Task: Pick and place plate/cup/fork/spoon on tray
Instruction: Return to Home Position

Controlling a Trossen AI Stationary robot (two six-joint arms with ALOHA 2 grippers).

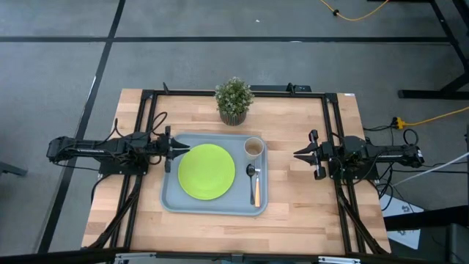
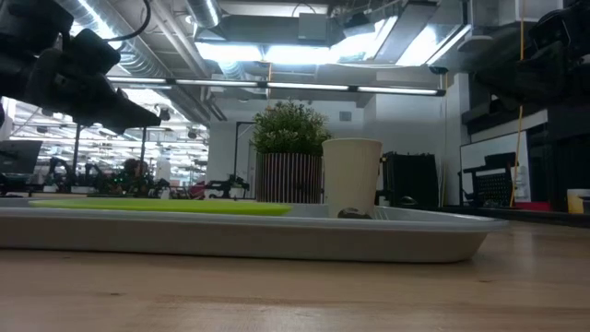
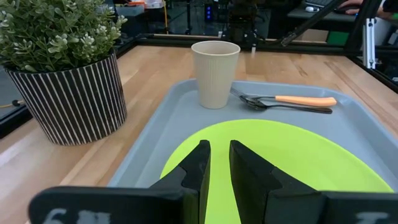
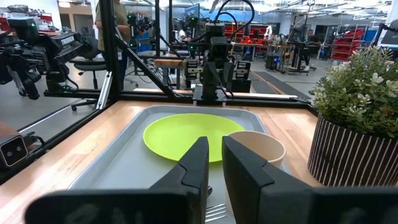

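The grey-blue tray (image 1: 170, 196) lies on the table's middle. On it rest the lime-green plate (image 1: 207, 171), the beige cup (image 1: 253, 147) standing upright at the tray's far right corner, the dark spoon (image 1: 250, 173) and the orange-handled fork (image 1: 256, 192) side by side along the tray's right side. My left gripper (image 1: 182, 149) hangs above the tray's left rim, fingers nearly closed and empty; in its wrist view (image 3: 214, 163) it points over the plate (image 3: 298, 162). My right gripper (image 1: 299, 155) hangs right of the tray, nearly closed and empty.
A potted plant in a striped pot (image 1: 234, 100) stands just beyond the tray's far edge. A dark frame rail (image 1: 234, 93) runs around the table's far and side edges. Bare wood (image 1: 220, 231) lies near the front edge. A person (image 4: 104, 18) stands in the room beyond.
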